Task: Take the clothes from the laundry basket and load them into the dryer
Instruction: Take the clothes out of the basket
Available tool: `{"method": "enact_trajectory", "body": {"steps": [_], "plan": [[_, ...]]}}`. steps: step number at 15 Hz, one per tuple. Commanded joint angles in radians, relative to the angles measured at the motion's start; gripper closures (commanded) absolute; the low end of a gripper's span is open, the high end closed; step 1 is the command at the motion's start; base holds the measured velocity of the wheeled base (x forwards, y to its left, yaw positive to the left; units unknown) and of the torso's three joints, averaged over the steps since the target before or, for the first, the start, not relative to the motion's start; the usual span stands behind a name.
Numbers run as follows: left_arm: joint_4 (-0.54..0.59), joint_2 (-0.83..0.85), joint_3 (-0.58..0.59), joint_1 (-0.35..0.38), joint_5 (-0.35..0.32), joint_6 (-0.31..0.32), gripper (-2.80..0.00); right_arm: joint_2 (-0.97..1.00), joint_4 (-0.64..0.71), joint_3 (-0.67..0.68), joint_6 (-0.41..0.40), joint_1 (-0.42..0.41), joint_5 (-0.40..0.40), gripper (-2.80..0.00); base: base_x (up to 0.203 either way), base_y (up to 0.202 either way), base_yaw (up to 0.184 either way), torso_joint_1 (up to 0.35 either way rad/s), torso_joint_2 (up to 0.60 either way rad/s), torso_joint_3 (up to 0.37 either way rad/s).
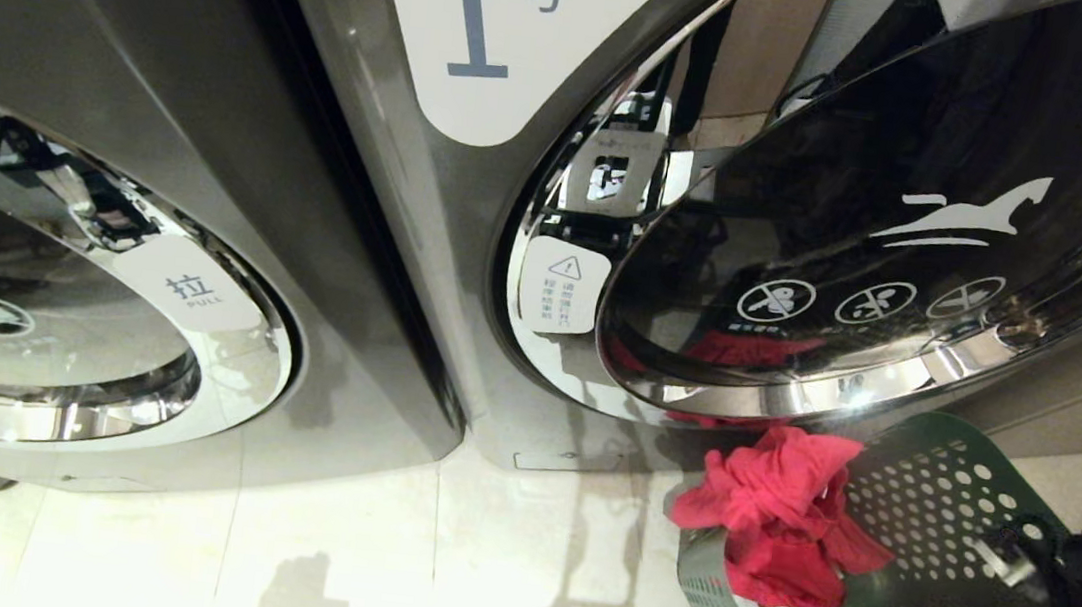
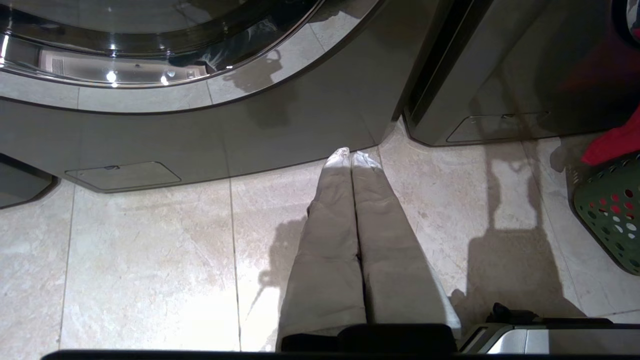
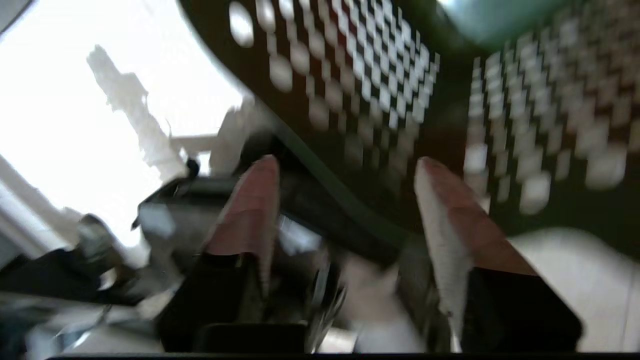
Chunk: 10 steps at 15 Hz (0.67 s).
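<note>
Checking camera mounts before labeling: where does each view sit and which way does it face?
Head: on the head, tilted down at dryer 1's door, basket and red cloth; right arm at lower right.
Left wrist: behind the left gripper, fingers together, facing the floor at the machines' bases.
Right wrist: behind the right gripper, fingers apart, close on the basket wall.
Shared: basket in all three; red cloth in head and left wrist.

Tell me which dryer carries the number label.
The right-hand dryer, by the green laundry basket: it bears the "1" label; the left dryer shows only a PULL tag.
</note>
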Motion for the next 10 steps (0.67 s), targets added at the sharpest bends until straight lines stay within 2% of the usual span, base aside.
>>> {"method": "enact_trajectory", "body": {"steps": [1, 4, 7, 8, 10], "plan": [[0.0, -0.002, 0.0, 0.0, 0.001, 0.0, 0.0, 0.212, -0.209, -0.013, -0.084, -0.001, 0.003, -2.8, 0.0, 0.0, 0.0, 0.0, 0.0, 0.0], [0.0, -0.002, 0.0, 0.0, 0.001, 0.0, 0.0, 0.339, -0.432, -0.029, -0.297, -0.002, 0.019, -2.8, 0.0, 0.0, 0.0, 0.0, 0.0, 0.0], [0.0, -0.002, 0.0, 0.0, 0.001, 0.0, 0.0, 0.446, -0.578, -0.063, -0.481, -0.002, 0.036, -2.8, 0.0, 0.0, 0.0, 0.0, 0.0, 0.0], [0.0, -0.002, 0.0, 0.0, 0.001, 0.0, 0.0, 0.471, -0.61, -0.083, -0.524, -0.003, 0.037, -2.8, 0.0, 0.0, 0.0, 0.0, 0.0, 0.0], [0.0, -0.002, 0.0, 0.0, 0.001, 0.0, 0.0, 0.51, -0.667, -0.133, -0.559, -0.004, 0.038, -2.8, 0.0, 0.0, 0.0, 0.0, 0.0, 0.0]]}}
